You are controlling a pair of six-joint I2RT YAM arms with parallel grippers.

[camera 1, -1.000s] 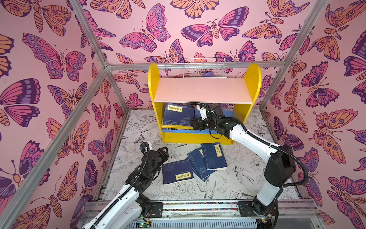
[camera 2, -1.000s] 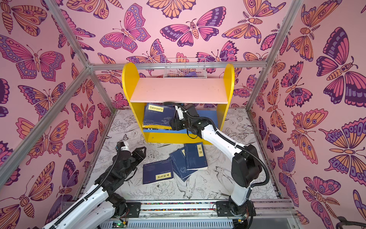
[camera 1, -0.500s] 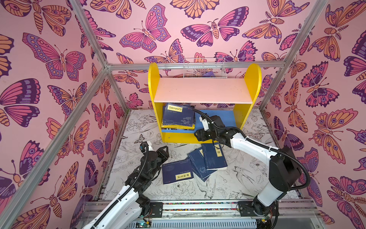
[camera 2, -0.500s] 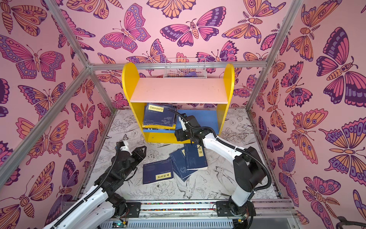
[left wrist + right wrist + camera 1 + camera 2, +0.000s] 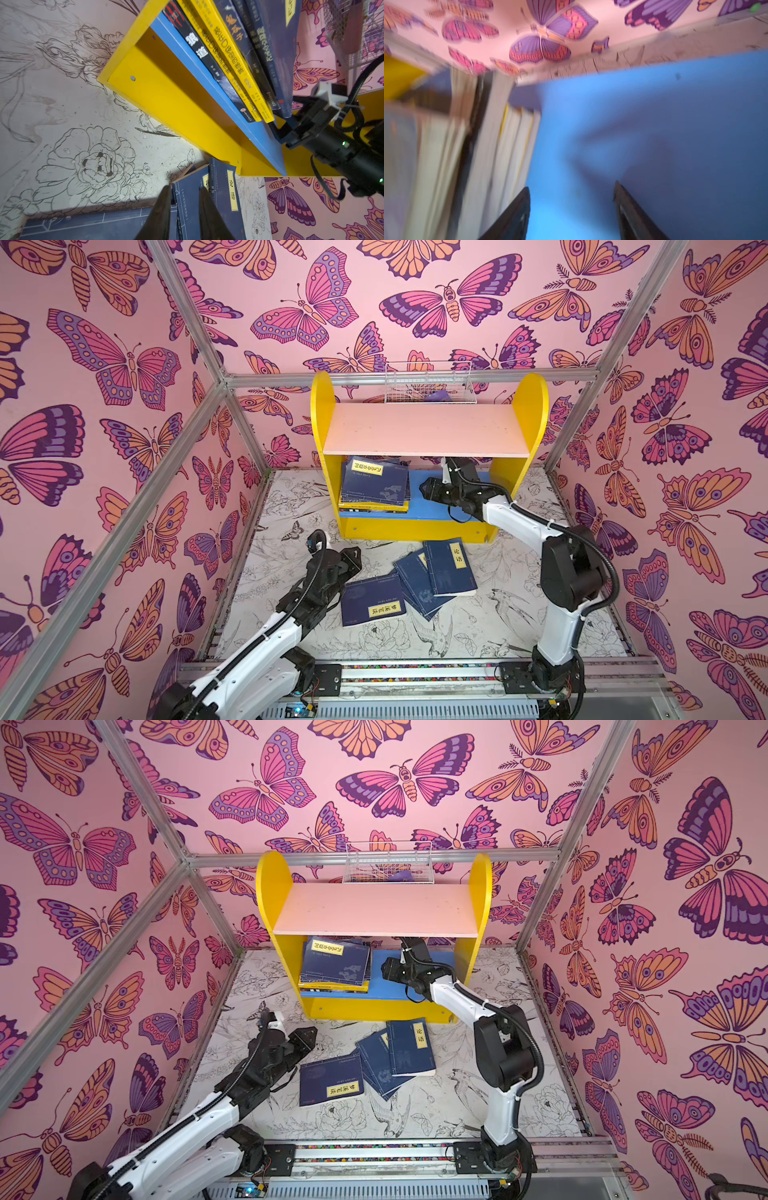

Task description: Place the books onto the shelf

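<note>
Books stacked beside right claw, prongs apart, left claw narrowly parted over floor books.

We see pink walls with big butterflies; they stand all around the white floor mat with drawn flowers and birds; silver bars run along the wall edges above the mat; a white wire basket sits by the back wall, past the mat's far edge.

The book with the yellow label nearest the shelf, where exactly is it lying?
In both top views it lies flat on the floor just before the shelf, overlapping other navy books.
</note>
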